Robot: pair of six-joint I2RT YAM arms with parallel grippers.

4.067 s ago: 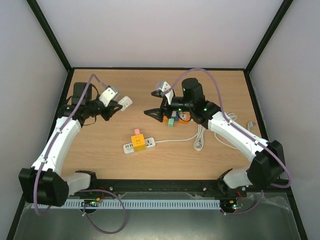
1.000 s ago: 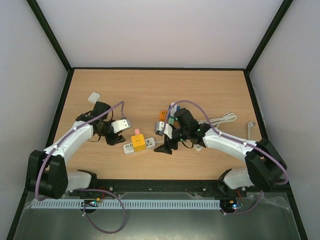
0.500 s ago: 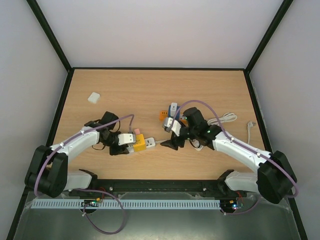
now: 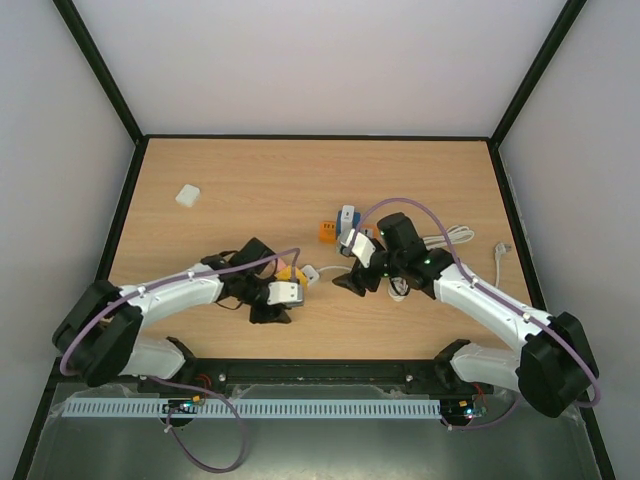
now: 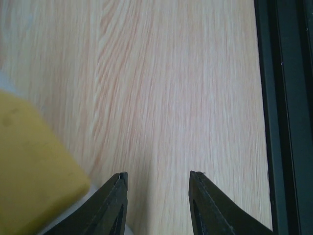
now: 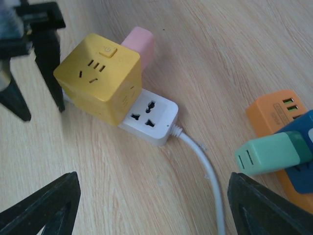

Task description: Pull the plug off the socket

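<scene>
left end effector [image 5: 156, 176] part-spread, empty (beside yellow cube [image 5: 29, 161]) | right end effector [image 6: 151, 181] wide, empty

1. This is a robotics lab cell, not a lived-in room: a wood-grain bench [image 4: 260, 180] is boxed in by plain white panels [image 4: 320, 70] on black frame posts [image 4: 98, 65].
2. Two white-and-black robot arms, the left arm [image 4: 170, 292] and the right arm [image 4: 490, 300], are mounted at its near edge and trail purple cables [image 4: 400, 205].
3. A slotted cable duct [image 4: 320, 408] runs along the front.
</scene>
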